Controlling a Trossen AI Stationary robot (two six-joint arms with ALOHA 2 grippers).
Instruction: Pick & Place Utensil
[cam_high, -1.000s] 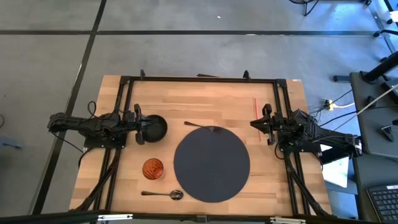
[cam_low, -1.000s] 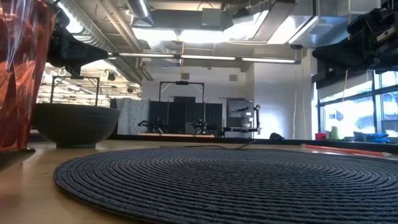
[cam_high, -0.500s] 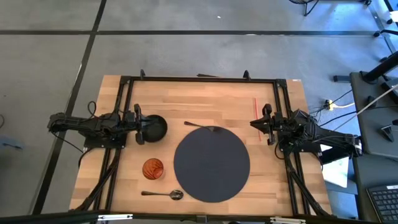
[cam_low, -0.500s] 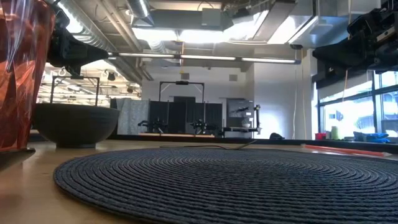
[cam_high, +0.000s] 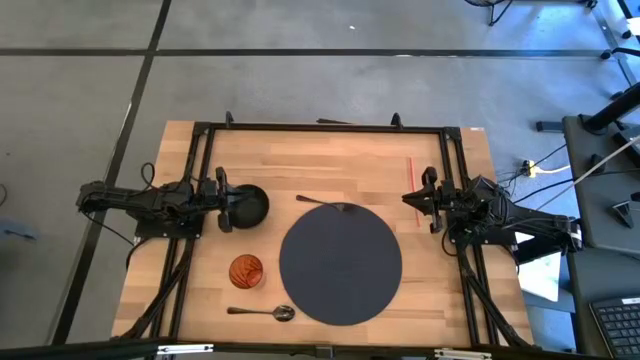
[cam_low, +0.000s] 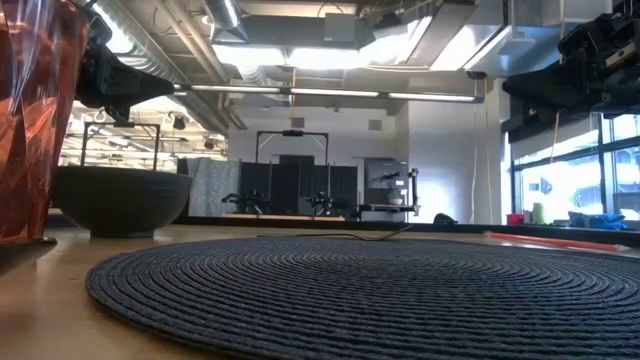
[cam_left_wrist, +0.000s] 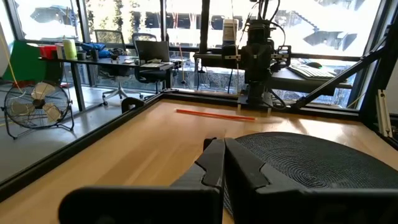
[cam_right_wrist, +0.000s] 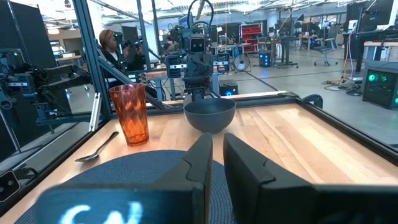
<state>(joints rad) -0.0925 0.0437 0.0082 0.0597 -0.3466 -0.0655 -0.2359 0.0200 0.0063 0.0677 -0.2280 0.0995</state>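
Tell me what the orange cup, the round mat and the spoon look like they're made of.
Orange cup: translucent faceted plastic or glass; light passes through.
Round mat: dark woven cord; concentric coiled ridges show.
Spoon: likely metal, with a dull grey sheen.

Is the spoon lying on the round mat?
No, the spoon lies on bare wood beside the mat, near the cup.

The surface (cam_high: 340, 170) is light wood, smooth with thin lines. The round mat (cam_high: 340, 264) is dark woven cord, rough and bumpy. The spoon (cam_high: 262, 312) is shiny metal. The cup (cam_right_wrist: 129, 114) is see-through orange plastic, glossy. The bowl (cam_right_wrist: 209, 115) looks dark and dull.
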